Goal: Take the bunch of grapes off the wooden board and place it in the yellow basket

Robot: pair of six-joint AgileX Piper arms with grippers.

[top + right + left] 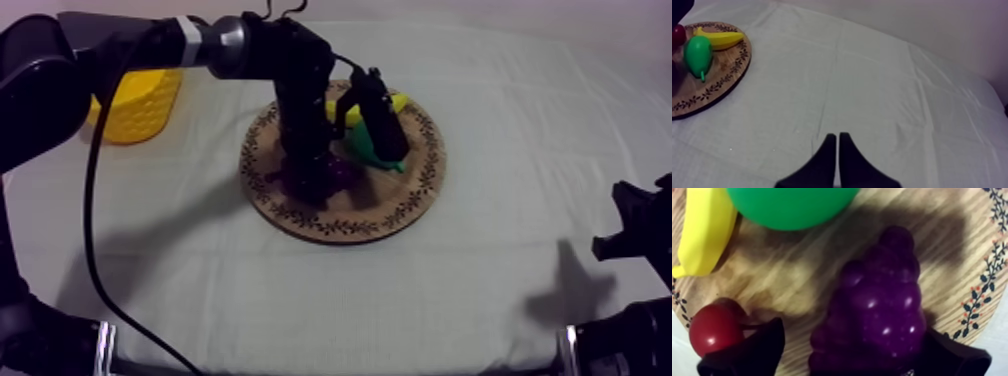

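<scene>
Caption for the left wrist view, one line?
Left gripper open astride the grapes on the board, beside banana, pear and small red fruit.

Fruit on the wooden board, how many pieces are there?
4: the bunch of grapes within the left gripper, the small red fruit beside it, the pear and the banana side by side beyond them. More could be hidden.

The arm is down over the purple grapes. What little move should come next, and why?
Probably closing the left gripper on the bunch of grapes: its fingers stand apart on either side of the bunch on the wooden board, with bare wood beside one finger, so nothing looks gripped yet.
</scene>
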